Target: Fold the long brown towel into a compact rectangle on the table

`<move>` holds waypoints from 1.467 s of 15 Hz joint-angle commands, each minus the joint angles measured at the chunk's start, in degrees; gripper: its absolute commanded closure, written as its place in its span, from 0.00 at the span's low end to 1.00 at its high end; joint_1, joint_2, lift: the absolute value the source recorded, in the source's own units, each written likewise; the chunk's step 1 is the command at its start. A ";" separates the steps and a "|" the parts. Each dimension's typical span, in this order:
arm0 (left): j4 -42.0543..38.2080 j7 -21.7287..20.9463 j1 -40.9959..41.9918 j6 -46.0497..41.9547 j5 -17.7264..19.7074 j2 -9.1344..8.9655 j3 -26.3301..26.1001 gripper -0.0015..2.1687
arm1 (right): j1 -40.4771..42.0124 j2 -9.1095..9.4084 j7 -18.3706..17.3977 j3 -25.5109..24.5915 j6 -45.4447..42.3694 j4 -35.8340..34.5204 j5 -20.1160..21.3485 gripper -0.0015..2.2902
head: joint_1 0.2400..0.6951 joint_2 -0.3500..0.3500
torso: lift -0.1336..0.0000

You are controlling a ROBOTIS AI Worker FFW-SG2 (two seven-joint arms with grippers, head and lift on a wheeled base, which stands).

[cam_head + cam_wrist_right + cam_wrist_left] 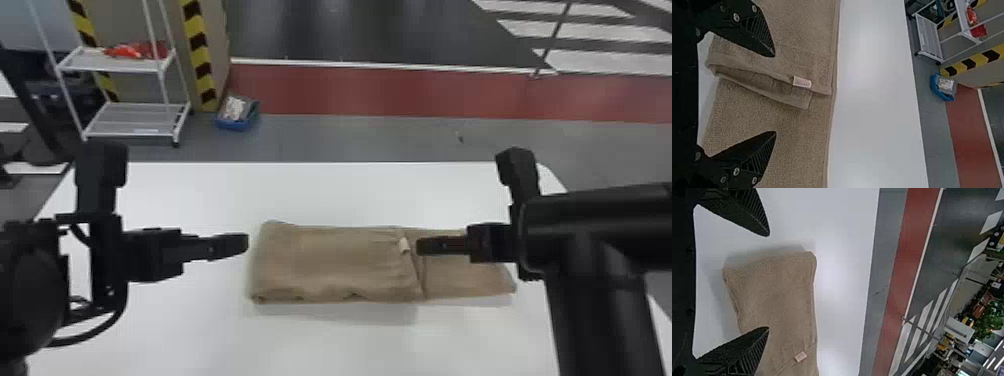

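The brown towel [340, 262] lies folded in a long flat strip across the table, a thicker layered part at the left and a thinner part at the right, with a small pale tag near the layer's edge. My left gripper [245, 242] is just off the towel's left end; in the left wrist view the gripper [769, 281] is open by the folded end of the towel [777, 293]. Over the thinner part, beside the tag, is my right gripper [420, 246]. In the right wrist view the gripper [775, 94] stands open above the towel [766, 113], the layer's loose edge between its fingers.
The white table [320, 192] reaches out on all sides of the towel. Beyond its far edge stand a white wire shelf [135, 120] with a red item and a blue bin [237, 122] on the floor.
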 commanded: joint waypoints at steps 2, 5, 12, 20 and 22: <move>0.00 0.01 0.00 0.59 -0.05 -0.15 -0.17 0.01 | -0.20 1.52 -0.47 0.41 1.17 1.13 -0.57 0.12 | 1.00 0.41 | 0.07; -0.17 -0.08 0.00 0.59 -0.13 -0.15 -0.26 0.01 | -0.55 1.69 -1.53 3.14 1.17 2.88 0.49 0.13 | 1.00 0.44 | 0.07; -0.79 0.45 0.35 0.59 0.57 -0.15 -0.26 0.01 | -1.25 2.54 -3.81 5.95 1.17 5.43 2.07 0.21 | 1.00 0.47 | 0.07; -1.93 0.36 1.23 0.59 0.75 -0.15 0.35 0.01 | -0.55 2.54 -4.78 6.57 1.17 4.47 1.19 0.40 | 1.00 0.47 | 0.07; -2.11 0.36 1.31 0.59 0.83 -0.15 0.44 0.01 | 0.59 2.54 -4.52 6.39 1.17 2.36 0.93 0.40 | 1.00 0.48 | 0.07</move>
